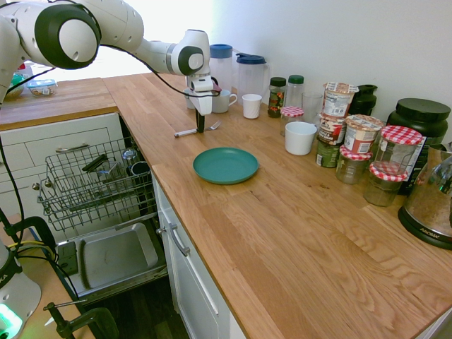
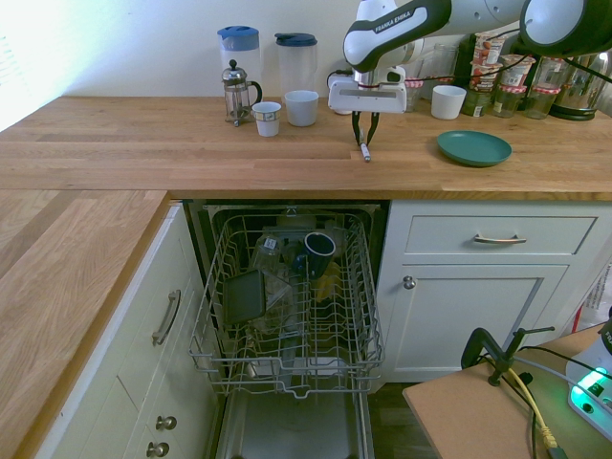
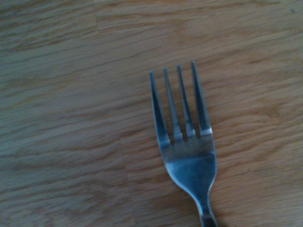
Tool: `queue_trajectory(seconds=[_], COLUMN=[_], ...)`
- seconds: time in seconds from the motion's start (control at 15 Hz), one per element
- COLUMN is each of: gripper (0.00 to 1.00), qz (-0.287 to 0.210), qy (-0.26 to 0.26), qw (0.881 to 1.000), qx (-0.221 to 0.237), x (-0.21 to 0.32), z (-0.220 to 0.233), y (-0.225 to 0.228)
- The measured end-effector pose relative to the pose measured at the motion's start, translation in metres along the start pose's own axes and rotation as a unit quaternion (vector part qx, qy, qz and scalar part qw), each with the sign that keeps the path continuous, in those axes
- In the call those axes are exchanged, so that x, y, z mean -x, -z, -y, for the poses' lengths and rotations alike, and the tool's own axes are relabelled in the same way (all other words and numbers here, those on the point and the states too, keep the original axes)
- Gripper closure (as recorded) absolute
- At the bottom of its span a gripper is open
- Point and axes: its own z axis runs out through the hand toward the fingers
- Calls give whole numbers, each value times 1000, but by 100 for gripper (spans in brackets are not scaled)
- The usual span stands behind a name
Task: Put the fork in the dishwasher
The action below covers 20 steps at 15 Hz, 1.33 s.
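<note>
1. First exterior view: the fork lies on the wooden counter, near the green plate.
2. Second exterior view: the gripper's fingers stand slightly apart around the fork's handle.
3. Wrist view: four tines show over wood.

The plate is teal. Red-and-white checks cover the jar lids. Striped brown grain marks the tabletop.

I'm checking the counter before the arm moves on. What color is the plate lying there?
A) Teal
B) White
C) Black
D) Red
A: the plate on the counter is plainly teal in both outside views.
</note>
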Motion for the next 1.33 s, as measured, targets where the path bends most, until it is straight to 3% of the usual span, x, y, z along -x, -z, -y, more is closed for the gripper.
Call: queue_trajectory(seconds=[0.4,0.67,1.0,1.33], gripper=[100,100,100,100], qz=[10,10,35,46], qy=[-7,-5,20,36], qw=[1000,1000,999,998], qx=[-6,-21,-30,-31], x=[0,9,87,166], z=[-6,-41,-113,-188], y=[9,61,121,132])
